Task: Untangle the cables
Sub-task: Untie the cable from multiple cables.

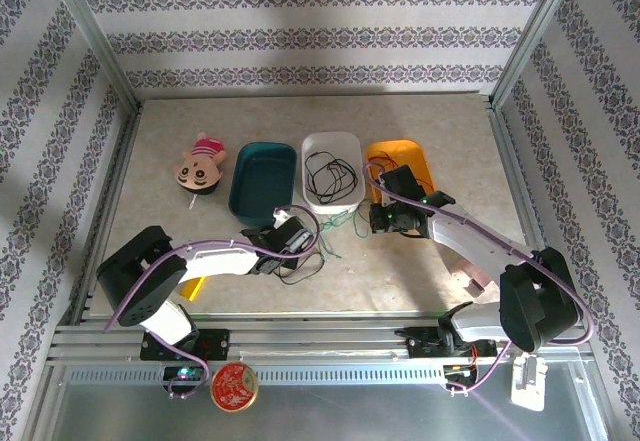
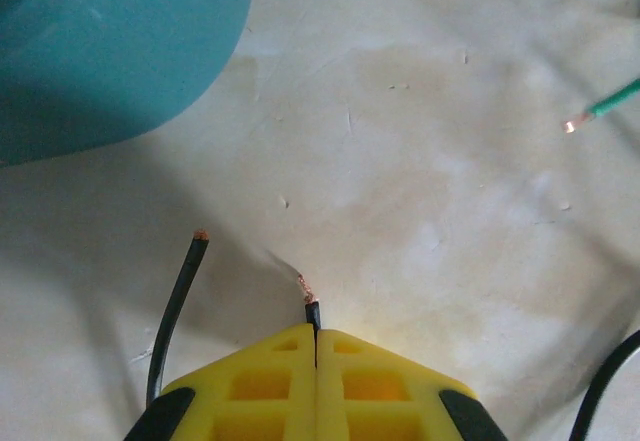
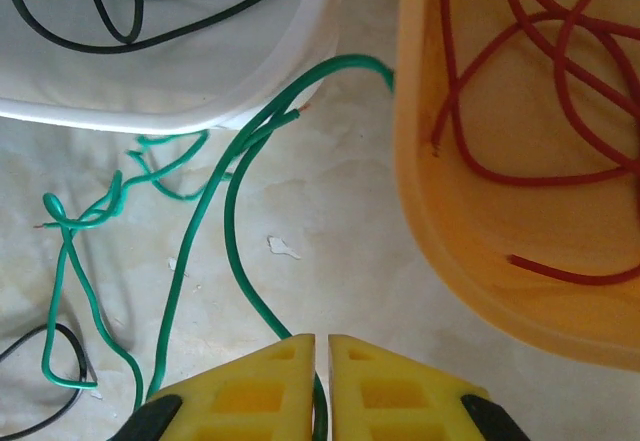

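While three bins stand side by side at mid-desk, one teal bin [image 1: 262,179], one white bin [image 1: 332,140] and one orange bin [image 1: 396,154], both arms reach in just short of their near rims. One plush toy [image 1: 200,166] lies left of the teal bin, and one round tin [image 1: 234,389] sits on the rail by the left arm's base. The left pincer [image 2: 316,336] is pressed together on one black cable [image 2: 312,313], whose copper tip pokes out just past the yellow fingers [image 2: 260,386]; a second black end [image 2: 180,296] lies loose beside it, and the teal bin's rounded corner is near on the upper left. The right pincer [image 3: 322,339] is drawn to a narrow slit with one green cable [image 3: 235,246] running into it. At least two long green cables [image 1: 335,224] arch up into the tight gap between the white and orange bins, and a knotted green curl sprawls on the desk [image 1: 200,111] to their left. Black cables [image 3: 120,1] loop inside the white bin and red cables [image 3: 540,81] inside the orange one; their number I cannot tell. Open desk stretches behind the bins to the far wall and along the right side.
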